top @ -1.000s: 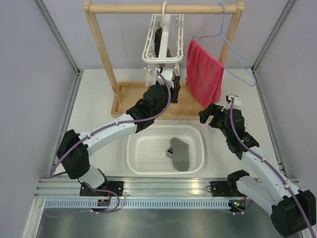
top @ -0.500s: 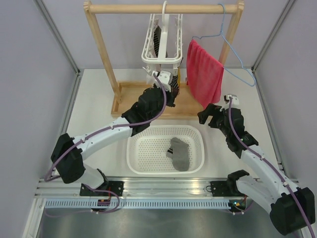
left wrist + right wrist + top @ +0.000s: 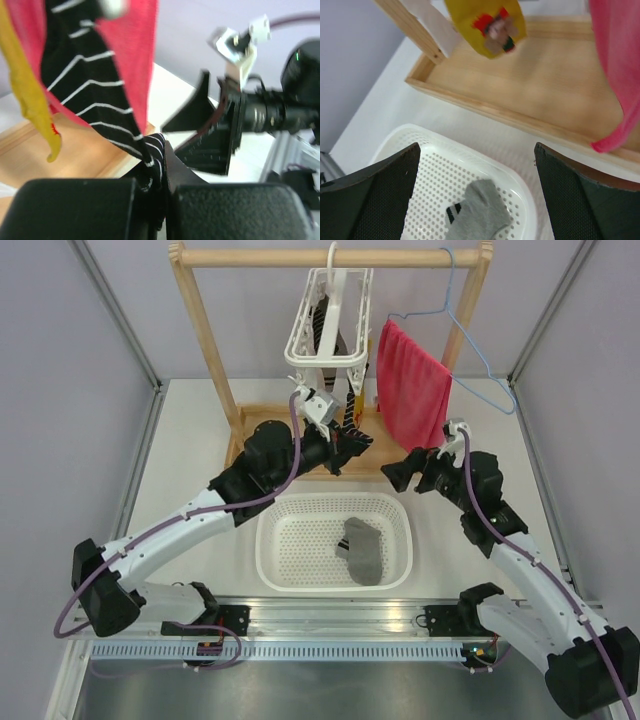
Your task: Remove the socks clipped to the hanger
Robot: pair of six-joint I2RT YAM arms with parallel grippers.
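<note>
The white hanger [image 3: 328,320] hangs from the wooden rail. A black-and-white striped sock [image 3: 349,423] stretches down from it into my left gripper [image 3: 343,447]. In the left wrist view the left gripper [image 3: 159,167] is shut on the sock's lower end [image 3: 95,95]. A mustard yellow sock [image 3: 30,90] hangs beside it and also shows in the right wrist view [image 3: 487,25]. A grey sock [image 3: 363,550] with a dark-striped cuff lies in the white basket [image 3: 275,540]. My right gripper [image 3: 398,476] is open and empty, over the basket's far right corner [image 3: 476,155].
A red towel [image 3: 412,390] hangs on a thin blue wire hanger [image 3: 470,330] right of the white hanger. The wooden rack's base tray [image 3: 545,85] lies behind the basket. The rack's left post [image 3: 205,340] stands at the back left.
My left gripper has drawn back from under the hanger toward the front, pulling the striped sock taut. My right gripper has shifted left toward the rack's base.
</note>
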